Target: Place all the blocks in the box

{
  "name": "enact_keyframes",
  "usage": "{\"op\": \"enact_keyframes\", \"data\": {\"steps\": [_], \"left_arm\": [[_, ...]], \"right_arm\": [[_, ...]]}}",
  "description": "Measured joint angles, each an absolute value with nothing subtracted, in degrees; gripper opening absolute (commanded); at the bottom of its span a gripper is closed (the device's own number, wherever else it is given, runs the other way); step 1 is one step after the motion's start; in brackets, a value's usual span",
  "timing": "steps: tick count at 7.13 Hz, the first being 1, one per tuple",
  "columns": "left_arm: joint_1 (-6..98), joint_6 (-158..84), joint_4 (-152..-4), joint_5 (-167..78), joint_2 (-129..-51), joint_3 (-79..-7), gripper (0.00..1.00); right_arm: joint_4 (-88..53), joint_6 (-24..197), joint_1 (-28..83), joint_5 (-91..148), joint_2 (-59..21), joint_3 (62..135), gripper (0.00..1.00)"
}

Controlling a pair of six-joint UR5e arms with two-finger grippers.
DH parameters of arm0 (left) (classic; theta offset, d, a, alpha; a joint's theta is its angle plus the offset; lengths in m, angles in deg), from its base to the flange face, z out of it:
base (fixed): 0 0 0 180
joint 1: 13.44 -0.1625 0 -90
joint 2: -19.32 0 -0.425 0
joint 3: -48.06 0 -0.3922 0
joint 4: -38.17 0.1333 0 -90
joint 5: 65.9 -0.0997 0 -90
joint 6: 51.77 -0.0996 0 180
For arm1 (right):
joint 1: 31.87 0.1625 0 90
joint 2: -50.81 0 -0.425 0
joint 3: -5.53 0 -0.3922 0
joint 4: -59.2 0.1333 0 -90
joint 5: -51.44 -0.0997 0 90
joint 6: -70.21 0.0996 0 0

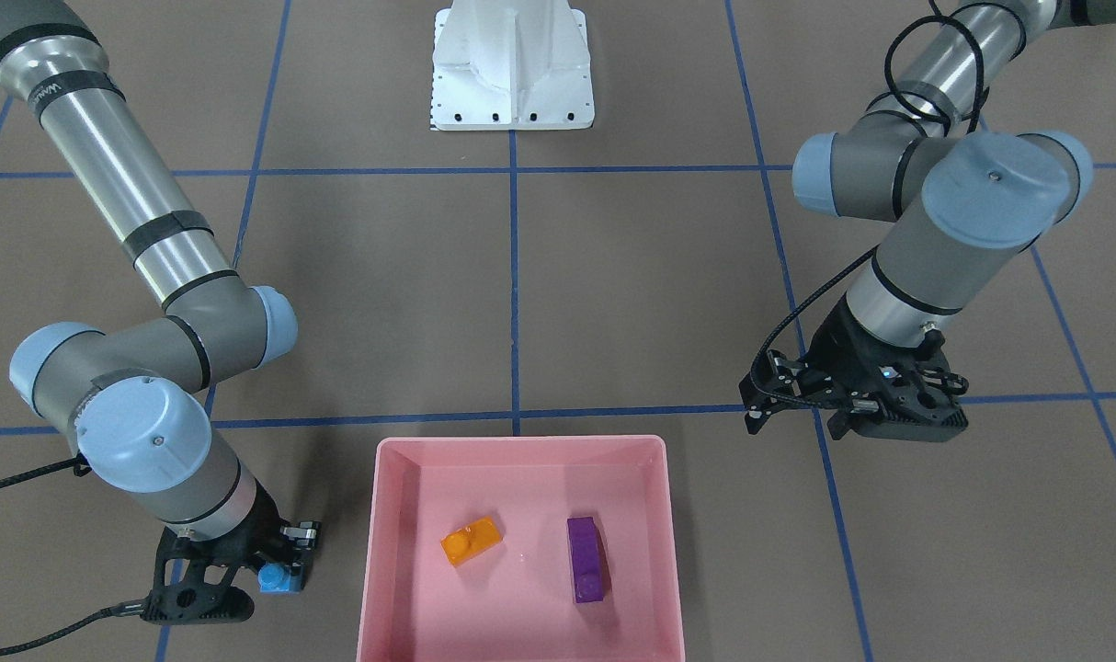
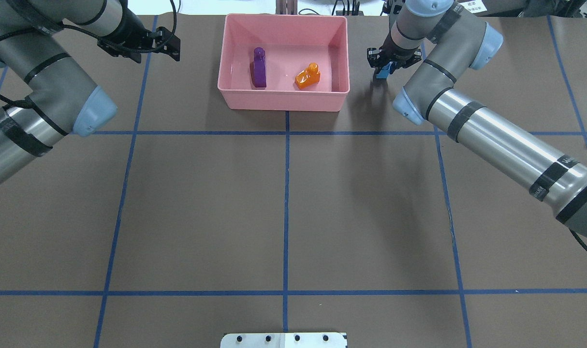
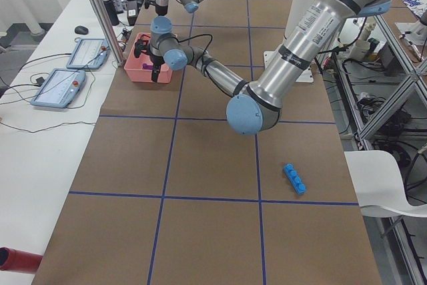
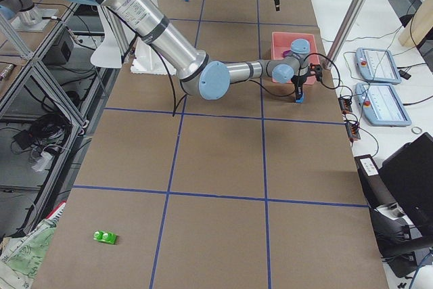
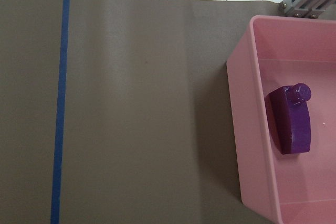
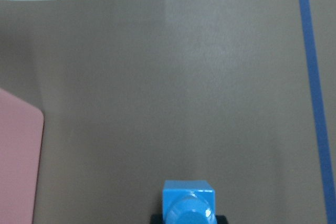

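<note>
Blocks: orange brick [image 1: 472, 541] and purple brick [image 1: 586, 558] inside the pink box [image 1: 521, 446]; tiny blue cube [image 1: 277, 578] clamped in the right gripper [image 1: 280, 568] just outside it — long blue brick [image 3: 294, 178] and green brick [image 4: 105, 237] well apart on the table [image 1: 613, 276]. Left gripper [image 2: 171, 47] beyond the box's other side: fingers wide apart.

The surface [image 1: 632, 294] is matte brown with a grid of blue tape lines, the box [image 1: 521, 443] is pink, the orange brick [image 1: 472, 542] and purple brick [image 1: 586, 558] are glossy, the tiny cube [image 1: 277, 578] and the long brick [image 3: 294, 178] are both blue, the two-stud brick [image 4: 105, 237] is green, and the base [image 1: 512, 64] is white.
</note>
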State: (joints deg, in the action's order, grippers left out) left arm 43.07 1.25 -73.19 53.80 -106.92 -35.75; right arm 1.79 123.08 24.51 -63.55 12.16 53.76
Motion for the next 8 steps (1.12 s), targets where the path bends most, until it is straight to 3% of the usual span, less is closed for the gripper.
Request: {"op": "enact_keyframes", "data": {"steps": [4,5,6,8], "left_arm": [[42.9,1.2,-73.3,53.7,-106.5,-35.7,1.0],[42.8,1.2,-73.3,53.7,-106.4,-35.7,1.0],[42.8,1.2,-73.5,53.6,-106.3,-35.7,1.0],[42.8,1.2,-73.5,53.6,-106.3,-35.6,1.0]], "right_arm": [[-0.9,137.7,27.9,-67.3,19.2,56.6,0.0],[-1.7,141.1,26.1,-65.9,21.4,56.5,0.12],[-2.1,143.5,23.9,-63.6,22.9,56.4,0.95],[-2.5,144.7,20.7,-60.1,23.8,56.3,0.98]]}}
